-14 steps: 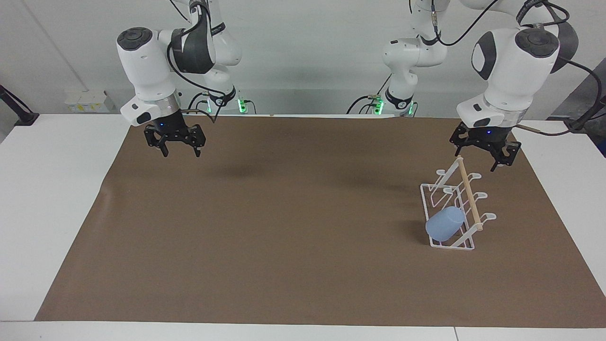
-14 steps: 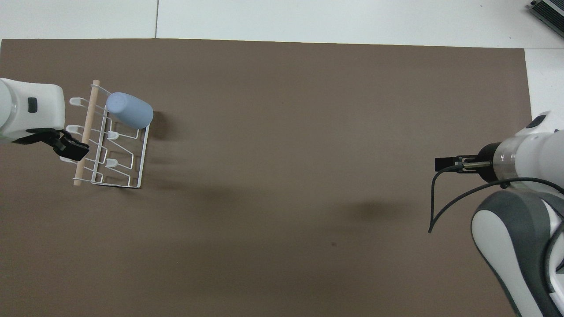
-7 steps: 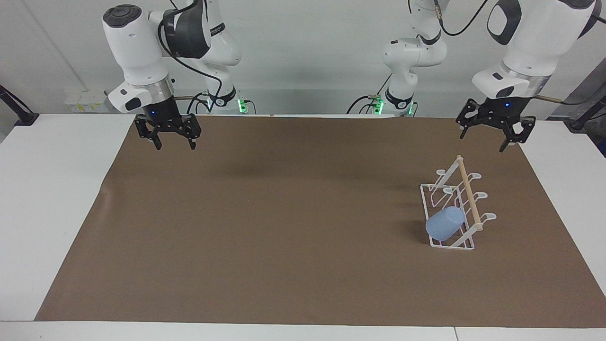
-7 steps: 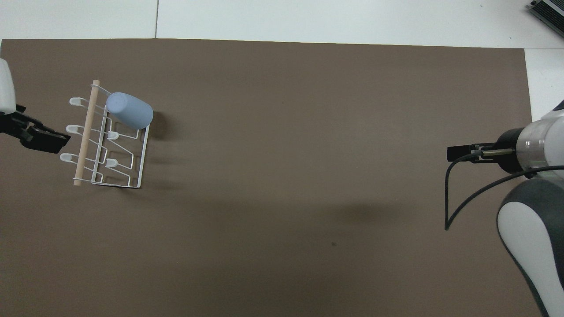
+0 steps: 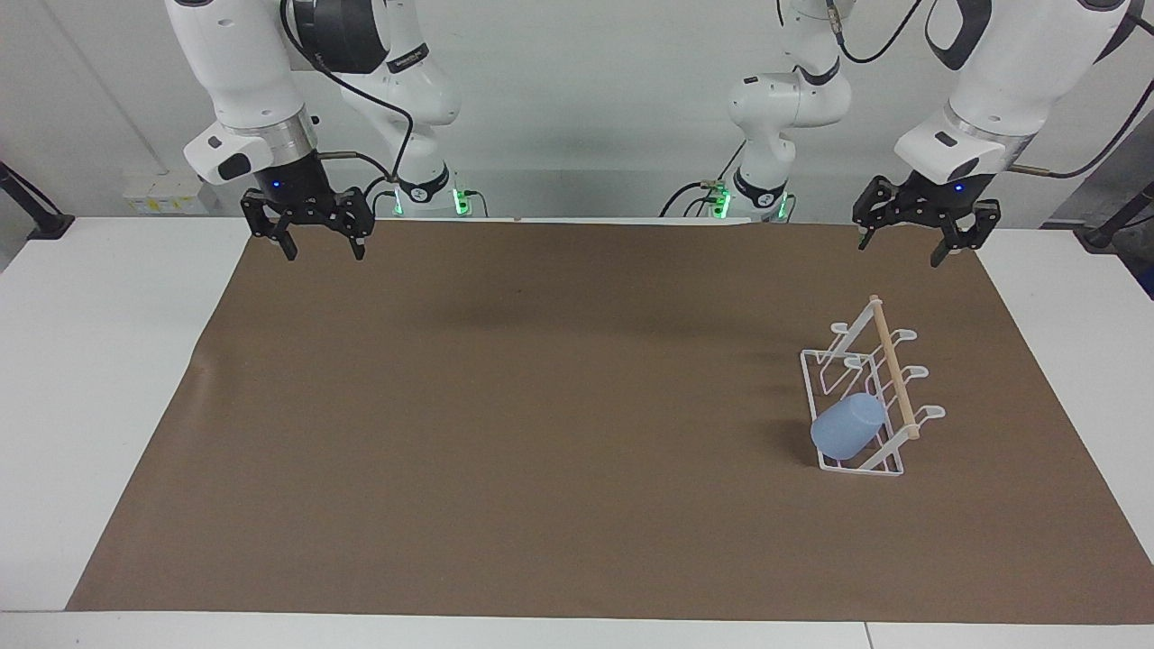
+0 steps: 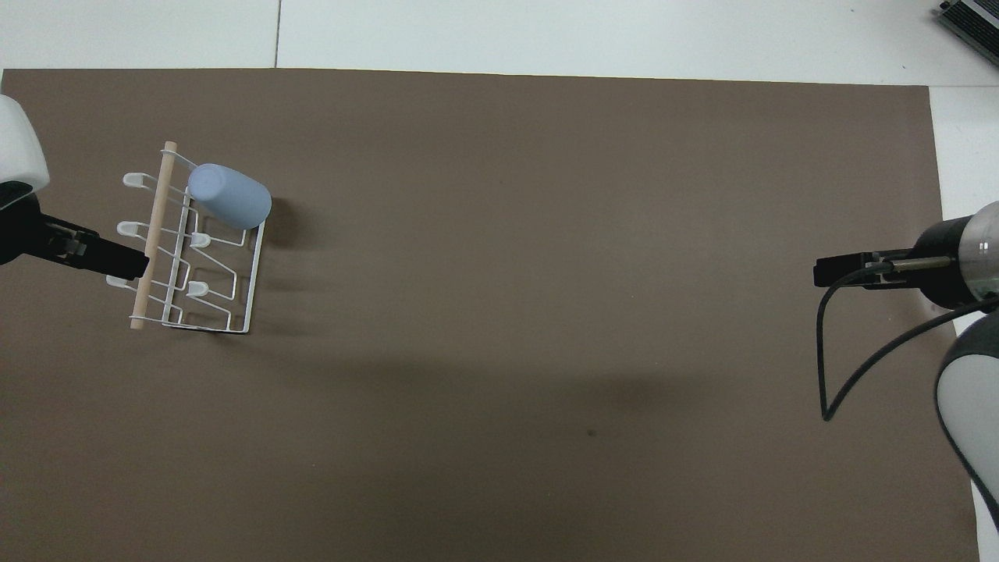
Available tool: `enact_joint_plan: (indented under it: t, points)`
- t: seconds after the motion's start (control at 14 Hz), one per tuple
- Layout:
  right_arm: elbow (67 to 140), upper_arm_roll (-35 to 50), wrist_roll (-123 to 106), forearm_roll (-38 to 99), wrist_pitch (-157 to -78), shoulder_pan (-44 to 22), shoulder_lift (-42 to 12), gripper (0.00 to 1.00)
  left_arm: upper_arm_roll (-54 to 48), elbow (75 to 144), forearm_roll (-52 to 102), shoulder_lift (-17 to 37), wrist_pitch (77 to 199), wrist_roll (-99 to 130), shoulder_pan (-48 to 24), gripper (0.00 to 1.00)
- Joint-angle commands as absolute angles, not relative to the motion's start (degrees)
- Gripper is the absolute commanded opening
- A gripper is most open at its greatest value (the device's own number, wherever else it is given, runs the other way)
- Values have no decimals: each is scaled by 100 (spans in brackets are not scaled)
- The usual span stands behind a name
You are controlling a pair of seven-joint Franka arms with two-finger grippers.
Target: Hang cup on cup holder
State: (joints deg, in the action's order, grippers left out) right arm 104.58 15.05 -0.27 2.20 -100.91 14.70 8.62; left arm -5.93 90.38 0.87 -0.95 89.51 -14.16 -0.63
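The light-blue cup (image 5: 847, 426) sits tilted over a prong of the white wire cup holder (image 5: 894, 371), on the side toward the right arm's end and at the end farthest from the robots. It also shows in the overhead view (image 6: 231, 197), beside the cup holder's wooden dowel (image 6: 156, 226). My left gripper (image 5: 911, 248) is open and empty, raised high over the cup holder; it also shows in the overhead view (image 6: 117, 256). My right gripper (image 5: 323, 254) is open and empty, raised over the mat toward its own end (image 6: 829, 273).
A brown mat (image 5: 541, 406) covers most of the white table (image 5: 99, 361). The cup holder stands on it toward the left arm's end. A grey object (image 6: 972, 19) lies at the table's corner farthest from the robots.
Both grippers have risen; the left one is still over the cup holder. The cup and the holder have not moved.
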Motion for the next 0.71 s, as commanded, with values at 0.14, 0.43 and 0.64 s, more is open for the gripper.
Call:
enact_joint_plan:
  t: [0.14, 0.43, 0.64]
  points:
    - [10354, 1538, -176, 343, -9493, 1538, 1107, 100, -554, 9202, 229, -246, 8921, -1248, -18, 100]
    - [10380, 1521, -185, 352, -9220, 1564, 1239, 100, -536, 9202, 220, -237, 8974, -1196, 105, 100]
    - [10371, 1503, -185, 352, -9185, 1582, 1248, 100, -159, 9202, 211, -237, 8974, -1187, -192, 100]
